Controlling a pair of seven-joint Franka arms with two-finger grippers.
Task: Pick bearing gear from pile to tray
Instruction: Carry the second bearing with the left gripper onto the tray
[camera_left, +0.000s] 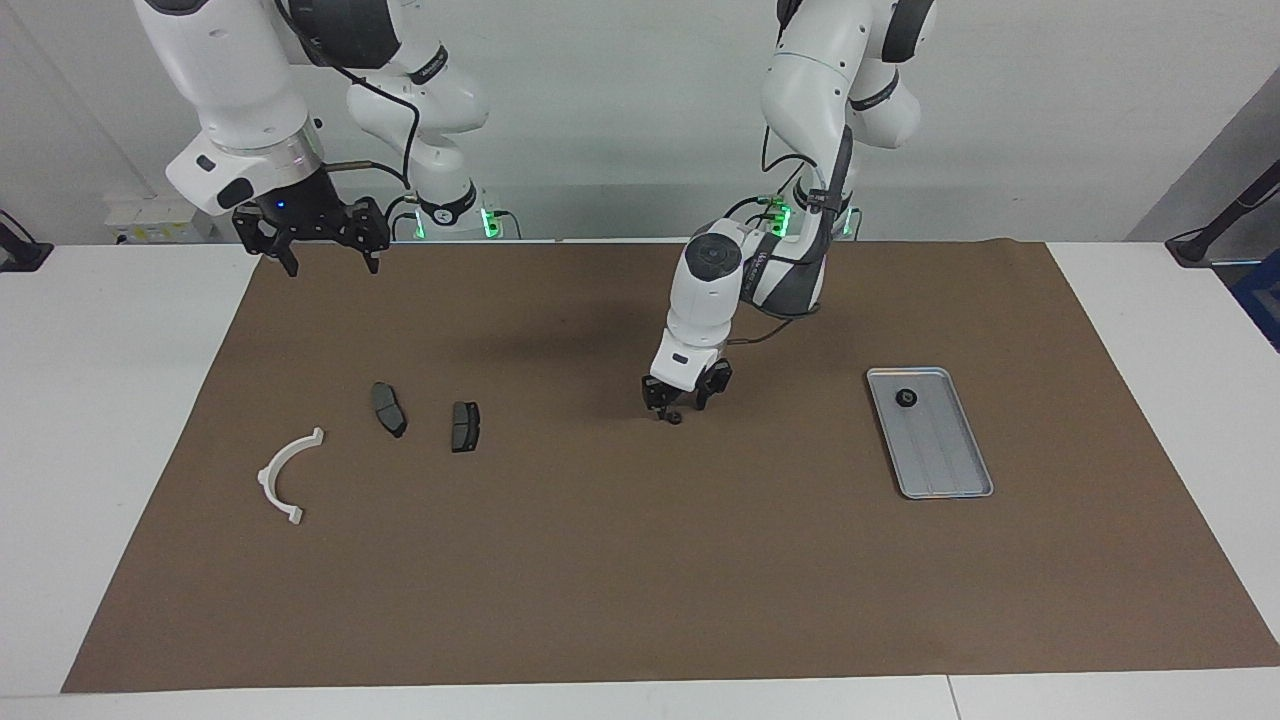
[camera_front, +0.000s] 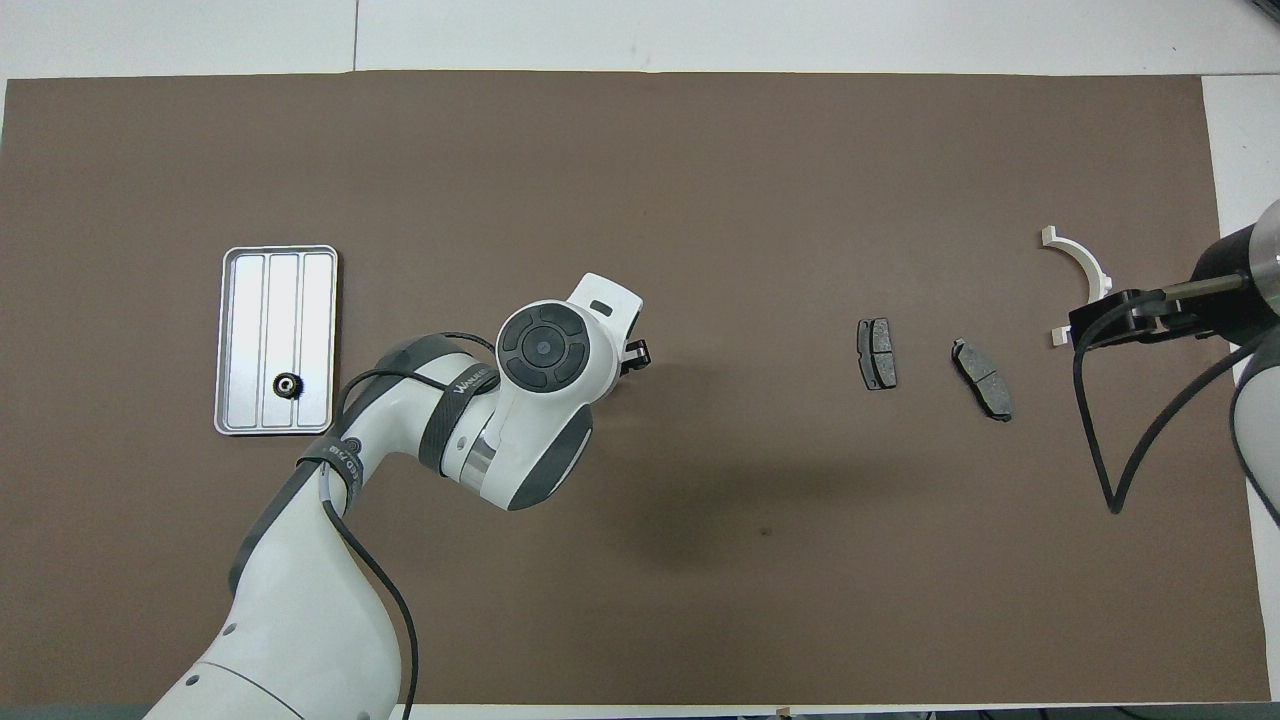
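My left gripper (camera_left: 678, 405) is down at the brown mat in the middle of the table, fingers open around a tiny black round gear (camera_left: 675, 417). In the overhead view the arm's wrist hides this gripper and gear. The light-grey ribbed tray (camera_left: 945, 460) lies toward the left arm's end and also shows in the overhead view (camera_front: 250, 300). One small black gear (camera_left: 906, 398) sits in the tray at its end nearer the robots, also seen from overhead (camera_front: 287, 385). My right gripper (camera_left: 331, 265) waits open and empty, raised over the mat toward the right arm's end.
Toward the right arm's end lie two dark grey brake pads (camera_left: 389, 408) (camera_left: 465, 426) and a white half-ring bracket (camera_left: 285, 475). From overhead the pads (camera_front: 877, 353) (camera_front: 983, 378) and bracket (camera_front: 1080, 258) show, the bracket partly covered by the right gripper (camera_front: 1110, 320).
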